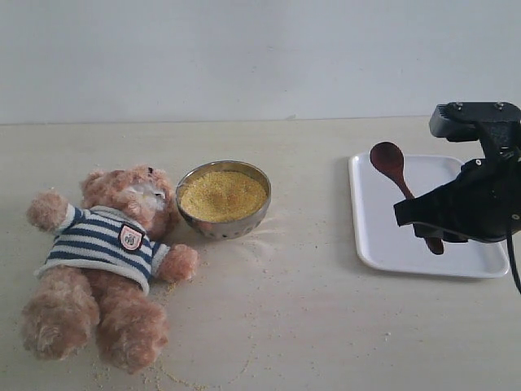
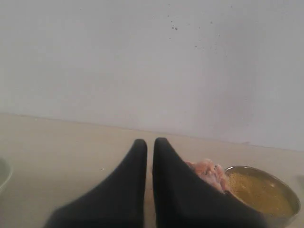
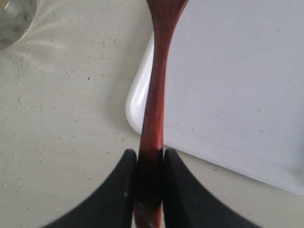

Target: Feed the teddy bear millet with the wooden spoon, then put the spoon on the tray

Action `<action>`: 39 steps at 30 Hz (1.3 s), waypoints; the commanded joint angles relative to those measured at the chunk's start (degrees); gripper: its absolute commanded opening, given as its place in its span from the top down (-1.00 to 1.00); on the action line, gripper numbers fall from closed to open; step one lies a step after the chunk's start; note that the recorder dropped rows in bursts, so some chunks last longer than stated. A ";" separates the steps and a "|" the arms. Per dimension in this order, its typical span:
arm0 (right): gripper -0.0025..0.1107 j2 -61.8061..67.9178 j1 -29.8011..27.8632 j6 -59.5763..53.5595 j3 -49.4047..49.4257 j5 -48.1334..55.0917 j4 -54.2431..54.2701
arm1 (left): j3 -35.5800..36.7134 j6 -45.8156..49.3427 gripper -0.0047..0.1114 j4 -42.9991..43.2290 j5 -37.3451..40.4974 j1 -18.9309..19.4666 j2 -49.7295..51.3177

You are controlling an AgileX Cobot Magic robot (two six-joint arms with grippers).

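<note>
The right gripper [image 3: 149, 152] clamps the slim, reddish-brown wooden spoon [image 3: 159, 85]; the left gripper [image 2: 149, 140] sits closed. Beige table [image 3: 71, 118] beneath, white wall [image 1: 244, 57] beyond.

One steel bowl [image 1: 232, 228], holding one mass of millet [image 1: 222, 195]; the loose grains [image 1: 264, 236] around the bowl are too many to count. One teddy bear [image 1: 102, 261] lies just left of the bowl. One tray [image 1: 383, 236] sits well to the bowl's right, with one wooden spoon [image 1: 391, 167] over it. Two grippers: left gripper [image 2: 150, 142], right gripper [image 3: 149, 154]. A pale curved rim [image 2: 2, 173] at the edge of the left wrist view may be a second dish.
</note>
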 commanded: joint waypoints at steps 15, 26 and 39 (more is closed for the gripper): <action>0.96 -0.07 -0.26 -0.57 -0.12 0.08 0.76 | 9.38 2.54 0.83 1.51 -1.09 -0.30 -0.14; 0.96 -0.07 -0.26 -0.57 -0.12 -0.26 0.76 | 9.38 14.82 0.83 -0.02 -3.58 -0.30 -0.14; 0.96 1.19 -0.97 4.28 -0.12 -6.80 -6.81 | 9.38 14.82 0.83 -4.09 -3.47 -0.30 -0.14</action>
